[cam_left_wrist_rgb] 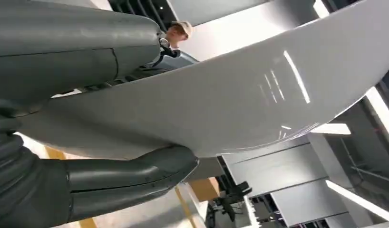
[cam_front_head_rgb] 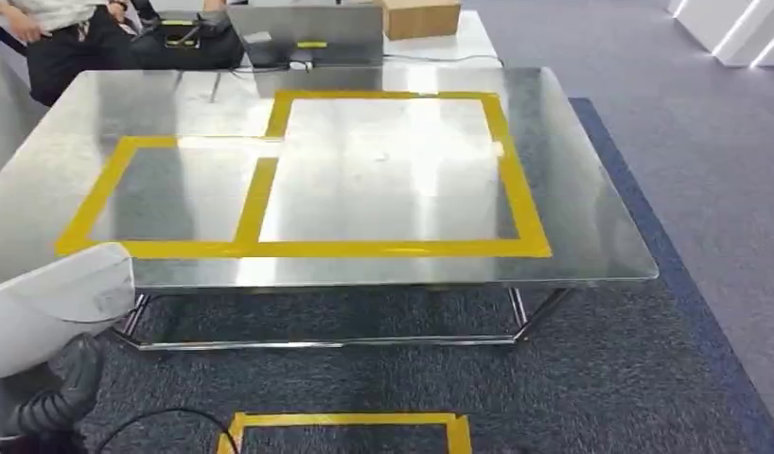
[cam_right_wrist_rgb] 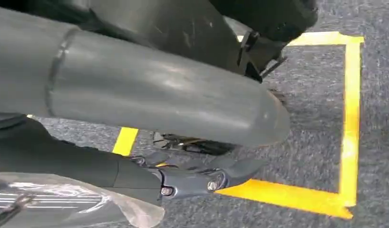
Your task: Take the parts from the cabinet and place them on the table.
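A large white curved panel (cam_front_head_rgb: pixel 52 303) sits low at the left, just short of the steel table's near left corner. In the left wrist view my left hand (cam_left_wrist_rgb: pixel 35 156) grips this panel (cam_left_wrist_rgb: pixel 230 104), with the thumb (cam_left_wrist_rgb: pixel 131 175) under one face and the fingers (cam_left_wrist_rgb: pixel 78 47) over the other. My right hand (cam_right_wrist_rgb: pixel 135 142) hangs over the carpet. Its thumb (cam_right_wrist_rgb: pixel 159 95) and fingers (cam_right_wrist_rgb: pixel 197 178) are apart, and floor shows between them. Crinkled clear plastic (cam_right_wrist_rgb: pixel 64 199) lies beside the fingers; I cannot tell whether it is held.
The steel table (cam_front_head_rgb: pixel 591 218) ahead carries two yellow tape outlines (cam_front_head_rgb: pixel 393 249), a small one at the left and a large one at the right. A yellow tape square (cam_front_head_rgb: pixel 345 421) marks the carpet at my feet. Behind the table are a person (cam_front_head_rgb: pixel 52 28), a laptop (cam_front_head_rgb: pixel 307 33) and a cardboard box (cam_front_head_rgb: pixel 419 17).
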Controlling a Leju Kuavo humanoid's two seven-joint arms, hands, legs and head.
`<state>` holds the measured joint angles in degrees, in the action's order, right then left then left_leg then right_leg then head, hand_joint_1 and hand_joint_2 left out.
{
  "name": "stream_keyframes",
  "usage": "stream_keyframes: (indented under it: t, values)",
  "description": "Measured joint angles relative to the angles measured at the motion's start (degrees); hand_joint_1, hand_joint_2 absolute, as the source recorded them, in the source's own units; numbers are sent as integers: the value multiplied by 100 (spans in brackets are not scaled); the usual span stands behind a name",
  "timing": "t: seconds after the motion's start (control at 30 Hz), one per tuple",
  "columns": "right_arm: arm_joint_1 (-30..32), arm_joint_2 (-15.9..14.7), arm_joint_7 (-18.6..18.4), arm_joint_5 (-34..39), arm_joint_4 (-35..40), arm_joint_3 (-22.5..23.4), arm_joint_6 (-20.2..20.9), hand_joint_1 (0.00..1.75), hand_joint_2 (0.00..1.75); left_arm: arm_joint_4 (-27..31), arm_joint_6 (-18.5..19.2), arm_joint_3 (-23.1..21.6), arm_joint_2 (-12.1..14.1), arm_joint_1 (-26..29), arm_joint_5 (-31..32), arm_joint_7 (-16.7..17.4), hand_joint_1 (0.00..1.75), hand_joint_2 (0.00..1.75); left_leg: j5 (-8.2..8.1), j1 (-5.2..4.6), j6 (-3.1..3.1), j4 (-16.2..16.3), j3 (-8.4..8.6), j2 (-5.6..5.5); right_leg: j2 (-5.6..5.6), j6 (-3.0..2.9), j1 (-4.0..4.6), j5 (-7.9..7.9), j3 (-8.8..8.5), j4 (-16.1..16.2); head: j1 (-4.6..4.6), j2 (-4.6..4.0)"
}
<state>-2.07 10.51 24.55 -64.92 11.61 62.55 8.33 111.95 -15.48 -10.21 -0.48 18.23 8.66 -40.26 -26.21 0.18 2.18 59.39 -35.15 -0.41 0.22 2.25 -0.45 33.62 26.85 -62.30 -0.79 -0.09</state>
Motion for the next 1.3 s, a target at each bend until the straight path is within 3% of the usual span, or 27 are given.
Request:
stream_keyframes:
  t: [0.03,0.1,0.13,0.17,0.2,0.23,0.27,0.3,0.33,0.4,0.43,0.53,0.63,0.73,1.03,1.13,1.3]
  values:
    - [-11,0,0,-7,0,-2,2,0,0,0,-22,-2,9,-16,39,0,175,175,-51,0,18,-2,25,-5,-3,8,-1,50,259,-397,-16,0]
    - [0,0,2,-13,0,-2,0,0,0,-2,-113,-4,17,-15,200,0,175,175,-144,-13,34,-1,108,-7,-2,23,-6,522,798,-1061,-46,0]
    - [12,0,2,-17,0,-2,0,0,0,-4,-166,-4,26,-16,292,0,175,175,-206,-20,38,0,168,-15,-2,23,-2,693,971,-1183,-44,0]
    - [22,0,2,-22,0,-2,0,0,0,-4,-242,-2,37,-12,414,0,175,175,-260,-31,39,2,249,-26,-4,4,-1,696,1060,-1118,-59,0]
    - [26,0,2,-22,0,-2,0,0,0,-7,-344,0,39,-14,560,0,175,175,-328,-44,38,2,342,-34,-2,-22,3,556,1059,-874,-55,0]
    - [26,0,2,-24,0,-2,0,0,0,-7,-471,4,42,-17,753,17,175,175,-397,-56,38,2,440,-37,-2,-44,14,285,997,-506,-57,0]
    - [26,0,2,-33,0,-2,0,0,0,-7,-610,7,52,-18,1002,79,175,175,-472,-69,33,-2,544,-35,-1,-90,36,-163,918,-53,-61,0]
    - [54,-11,2,-35,0,-2,0,0,0,-11,-730,7,70,-19,1227,138,175,175,-537,-58,24,-21,550,-33,17,-162,63,-649,887,178,-48,0]
    - [40,-22,0,-37,-2,-2,0,0,0,-26,-813,7,94,-32,1384,184,175,175,-564,-69,-13,-5,631,-50,12,-161,86,-477,988,136,0,0]
    - [43,-31,-4,-50,0,-2,13,0,0,-33,-1020,11,176,-47,1832,432,175,175,-614,-55,-73,15,637,-55,14,-207,99,-612,848,250,9,0]
    - [57,-33,-2,-57,-2,-2,24,0,0,-39,-1166,15,241,-63,2154,593,175,175,-574,-61,-48,4,660,-45,16,-163,92,-647,844,269,11,0]
    - [17,-33,-2,-105,-2,-2,42,0,0,-85,-1421,48,505,-189,3365,1260,175,175,-565,-65,-57,-31,685,-43,37,-174,90,-611,820,284,13,0]
    - [12,-33,-2,-153,-2,-2,74,0,0,-199,-1338,98,836,-430,4193,1868,175,175,-653,-68,-49,-185,772,-42,29,-204,93,-571,815,286,15,0]
    - [0,-39,-2,-225,-2,-4,144,0,0,-530,-921,101,1256,-847,4799,2358,175,175,-636,-68,-83,-205,779,-44,13,-220,95,-563,800,288,9,0]
    - [-36,-101,24,-396,-2,-39,297,0,0,-2294,-247,-26,2258,-2774,5287,2785,175,175,-577,-66,-177,-209,780,-41,18,-268,99,-616,796,285,9,0]
    - [-65,-129,24,-415,-2,-61,339,0,0,-3089,-151,-101,2435,-3507,5167,2680,175,175,-569,-67,-179,-208,777,-38,24,-263,92,-636,794,286,9,0]
    - [-62,-146,26,-439,-4,-66,350,0,0,-3716,-120,-227,2557,-3981,5134,2704,175,175,-569,-77,-178,-206,789,-19,44,-260,86,-640,796,291,11,0]
